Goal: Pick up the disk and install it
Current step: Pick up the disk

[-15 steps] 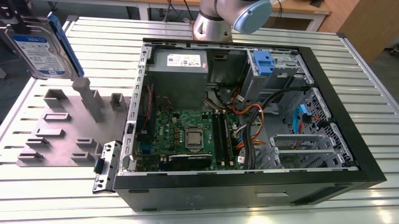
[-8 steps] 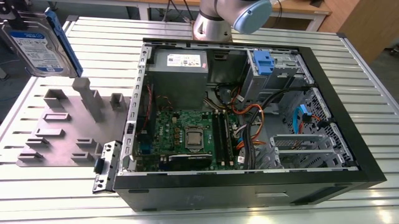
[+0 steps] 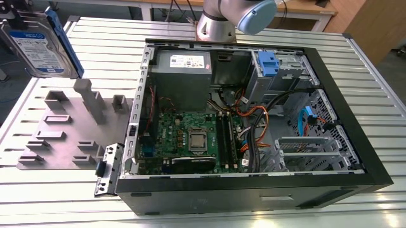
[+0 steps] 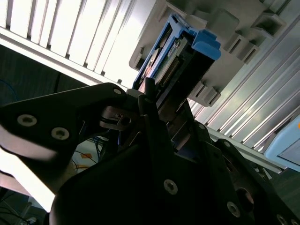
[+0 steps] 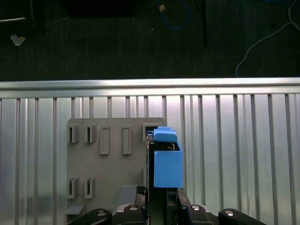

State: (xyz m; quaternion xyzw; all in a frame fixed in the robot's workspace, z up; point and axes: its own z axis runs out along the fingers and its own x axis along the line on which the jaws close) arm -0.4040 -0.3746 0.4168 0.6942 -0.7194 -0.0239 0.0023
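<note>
Silver-grey with blue rails along its edges, the disk (image 3: pixel 39 47) hangs upright in the air over the grey fixture plate (image 3: pixel 60 137). That is off to the exterior view's left of the open computer case (image 3: pixel 254 190) on the slatted metal surface (image 3: pixel 368 71). In both wrist views the hand (image 5: pixel 161 199) is clenched on the disk, gripping it from either side.

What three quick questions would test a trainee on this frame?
1. True or false: the disk lies inside the case.
2. The end effector grips: A) the disk B) a screwdriver C) nothing.
3. In the exterior view, on which side of the case is the disk?
Key: 1 false; 2 A; 3 the exterior view's left.
</note>
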